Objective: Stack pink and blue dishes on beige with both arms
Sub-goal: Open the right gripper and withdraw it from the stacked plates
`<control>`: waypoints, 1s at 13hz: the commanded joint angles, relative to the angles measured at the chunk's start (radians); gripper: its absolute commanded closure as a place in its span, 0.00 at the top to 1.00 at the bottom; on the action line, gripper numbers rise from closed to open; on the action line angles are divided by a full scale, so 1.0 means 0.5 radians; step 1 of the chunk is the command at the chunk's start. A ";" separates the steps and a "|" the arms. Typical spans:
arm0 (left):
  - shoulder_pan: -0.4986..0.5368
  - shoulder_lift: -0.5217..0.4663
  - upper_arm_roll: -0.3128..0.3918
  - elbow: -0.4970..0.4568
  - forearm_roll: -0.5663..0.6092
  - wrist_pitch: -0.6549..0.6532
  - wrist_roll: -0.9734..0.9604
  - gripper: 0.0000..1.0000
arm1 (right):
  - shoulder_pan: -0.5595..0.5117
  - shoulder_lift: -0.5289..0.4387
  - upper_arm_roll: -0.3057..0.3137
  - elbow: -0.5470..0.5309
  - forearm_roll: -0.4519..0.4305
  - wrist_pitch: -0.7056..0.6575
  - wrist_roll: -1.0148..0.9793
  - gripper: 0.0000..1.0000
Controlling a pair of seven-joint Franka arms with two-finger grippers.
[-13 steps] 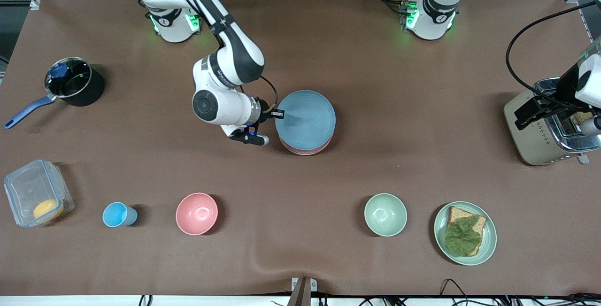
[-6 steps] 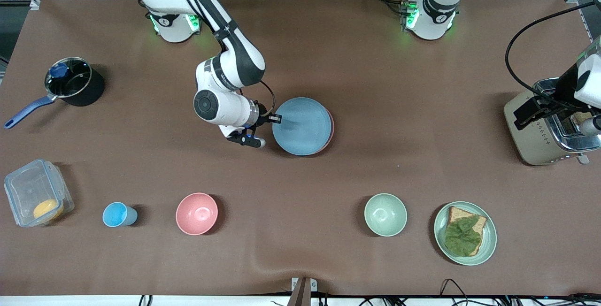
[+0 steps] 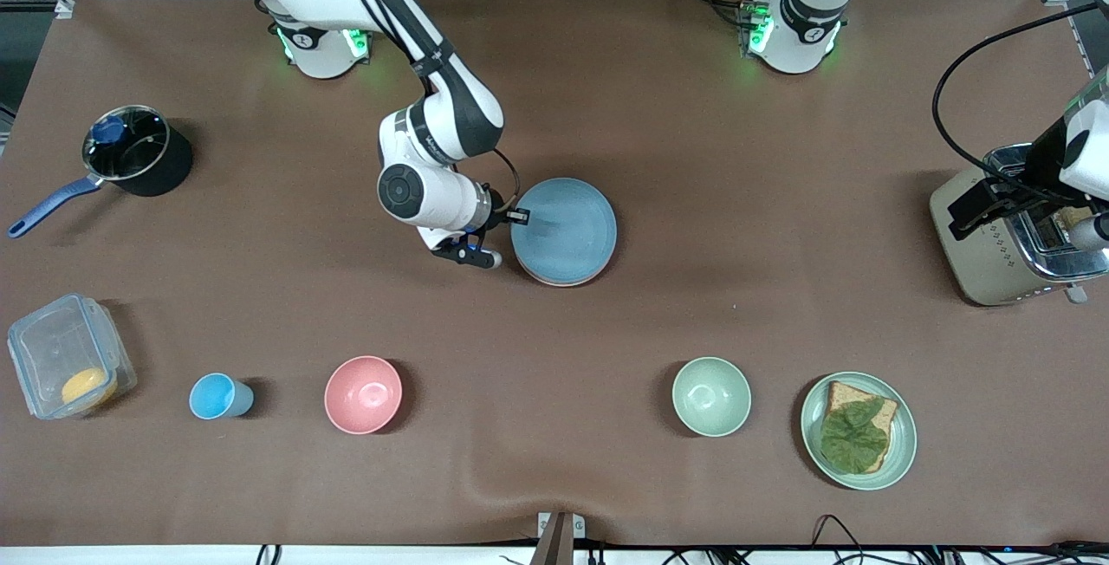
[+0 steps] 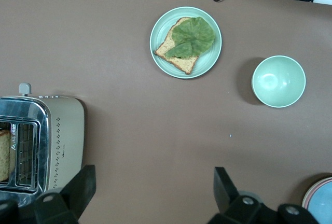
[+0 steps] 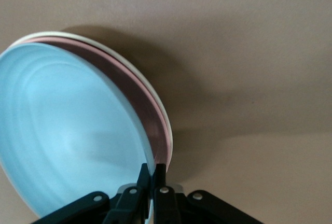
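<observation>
The light blue plate (image 3: 564, 231) lies on top of a stack at the table's middle. In the right wrist view the blue plate (image 5: 62, 136) sits on the pink plate (image 5: 148, 112), and the beige plate (image 5: 141, 73) shows as a cream rim under both. My right gripper (image 5: 152, 175) is shut on the blue plate's rim at the stack's edge toward the right arm's end (image 3: 518, 217). My left gripper (image 4: 154, 185) hangs open and holds nothing, above bare table beside the toaster.
A toaster (image 3: 1014, 236) stands at the left arm's end. Nearer the front camera are a green bowl (image 3: 711, 396), a green plate with bread and a leaf (image 3: 858, 431), a pink bowl (image 3: 363, 394), a blue cup (image 3: 217, 396) and a clear container (image 3: 69, 366). A black pot (image 3: 137, 149) sits at the right arm's end.
The blue plate, held by my right gripper, came down from a raised, offset position and now covers the pink plate. The right arm shifted slightly toward the left arm's end. The left arm stayed still.
</observation>
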 commanded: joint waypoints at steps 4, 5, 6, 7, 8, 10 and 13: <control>0.014 -0.009 0.009 0.013 -0.018 -0.014 0.055 1.00 | -0.032 -0.136 -0.146 -0.005 -0.007 -0.129 -0.010 1.00; 0.014 -0.009 0.009 0.010 -0.018 -0.014 0.055 1.00 | -0.048 -0.179 -0.238 -0.005 -0.080 -0.260 -0.083 1.00; 0.014 -0.009 0.009 0.010 -0.018 -0.014 0.055 1.00 | -0.081 -0.222 -0.351 -0.002 -0.157 -0.447 -0.281 1.00; 0.014 -0.006 0.009 0.010 -0.015 -0.014 0.055 1.00 | -0.115 -0.277 -0.455 -0.011 -0.167 -0.588 -0.450 1.00; 0.011 -0.003 0.009 0.010 -0.009 -0.014 0.055 1.00 | -0.133 -0.323 -0.566 -0.017 -0.191 -0.711 -0.573 1.00; 0.002 -0.003 0.003 0.013 -0.028 -0.014 0.064 1.00 | -0.134 -0.406 -0.759 -0.029 -0.411 -0.841 -0.712 1.00; -0.026 -0.009 -0.007 0.010 -0.168 -0.124 0.070 1.00 | -0.137 -0.517 -0.928 -0.039 -0.630 -0.887 -0.847 1.00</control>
